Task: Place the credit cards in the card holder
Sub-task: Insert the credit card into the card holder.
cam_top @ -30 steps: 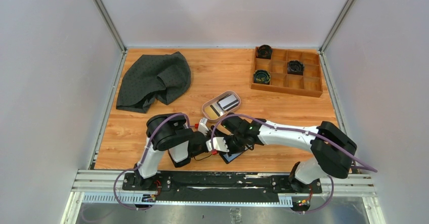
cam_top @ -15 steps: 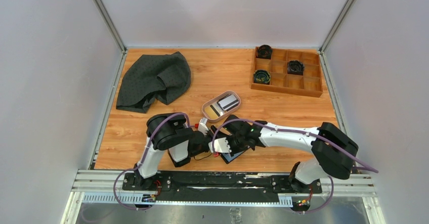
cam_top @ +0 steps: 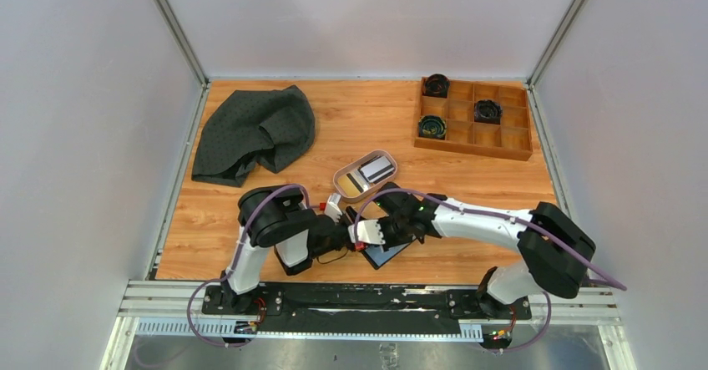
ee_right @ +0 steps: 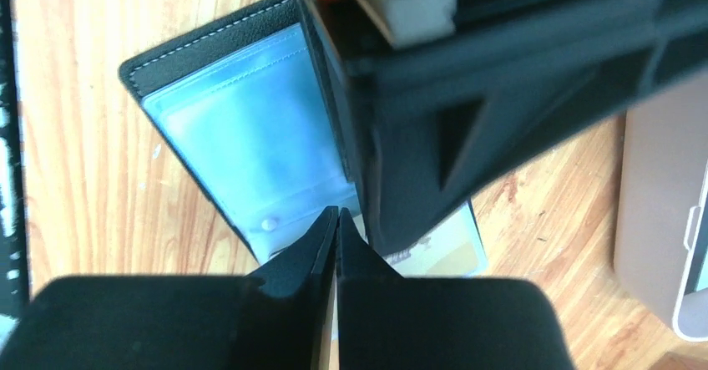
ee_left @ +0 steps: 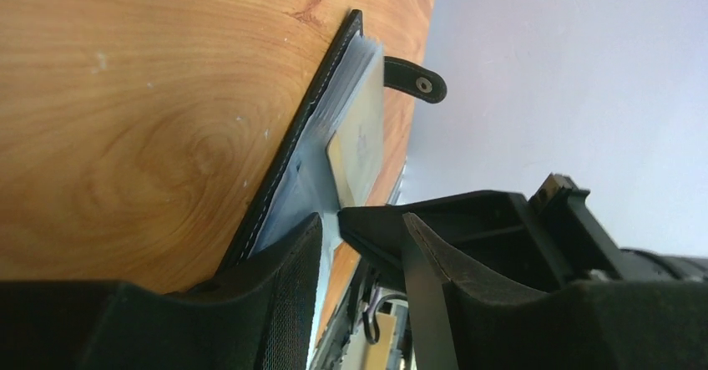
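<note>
**A:** What is different from a second ago?

**B:** The right gripper [ee_right: 336, 220] has slid slightly toward the table's far edge. That uncovers more of the small black leather-like folding card holder [cam_top: 384, 255] in the overhead view. It lies open by the near edge, about midway along it.

**A:** And the claws?

**B:** The right one is clenched, pads together, with its tips at the clear pockets. Only a thin sliver shows between the pads, and nothing is pinched there. The left gripper [ee_left: 361, 238] is parted, with one finger [ee_left: 284, 295] against the pocket leaves, apparently keeping the holder spread.

**A:** The card?

**B:** A gold-yellow plastic card [ee_left: 359, 149] sits partly among the clear leaves, one end showing. I'd judge it nearly seated and needing a last push.

**A:** The rest?

**B:** Pale cards with black stripes [cam_top: 356, 183] lie in the pinkish oval plastic tray [ee_right: 655, 220], just beyond the holder toward the table's middle. Most of the job remains.
</note>
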`<state>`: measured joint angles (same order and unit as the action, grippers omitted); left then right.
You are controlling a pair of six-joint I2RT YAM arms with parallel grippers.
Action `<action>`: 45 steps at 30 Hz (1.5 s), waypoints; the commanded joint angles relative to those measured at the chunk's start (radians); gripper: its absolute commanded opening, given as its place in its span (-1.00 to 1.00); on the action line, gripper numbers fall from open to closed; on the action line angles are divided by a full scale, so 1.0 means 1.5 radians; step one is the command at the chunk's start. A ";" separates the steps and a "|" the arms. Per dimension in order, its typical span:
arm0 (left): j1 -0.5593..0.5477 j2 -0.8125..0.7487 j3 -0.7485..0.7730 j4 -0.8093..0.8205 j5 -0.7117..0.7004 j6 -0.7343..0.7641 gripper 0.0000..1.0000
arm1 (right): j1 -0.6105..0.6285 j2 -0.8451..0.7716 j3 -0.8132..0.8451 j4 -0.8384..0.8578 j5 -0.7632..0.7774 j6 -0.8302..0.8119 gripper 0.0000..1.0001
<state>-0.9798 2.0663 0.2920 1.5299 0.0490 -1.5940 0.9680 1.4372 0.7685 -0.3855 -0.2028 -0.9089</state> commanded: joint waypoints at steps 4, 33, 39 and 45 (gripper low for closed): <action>0.013 -0.090 -0.024 -0.132 0.001 0.115 -0.06 | -0.068 -0.070 0.034 -0.142 -0.232 -0.017 -0.83; 0.137 -0.813 0.149 -1.003 -0.007 0.704 0.92 | -0.493 -0.231 0.182 -0.277 -0.564 0.064 -0.27; 0.141 -0.855 0.249 -1.182 -0.088 0.770 1.00 | -0.496 -0.183 0.382 -0.276 -0.664 0.309 -0.06; 0.141 -0.871 0.262 -1.190 -0.085 0.746 1.00 | -0.496 -0.147 0.491 -0.084 -0.704 0.668 0.01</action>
<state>-0.7742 0.7635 0.6659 -0.1631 -0.0608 -0.4911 0.2398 1.1885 1.4467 -0.7300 -1.1770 -0.3965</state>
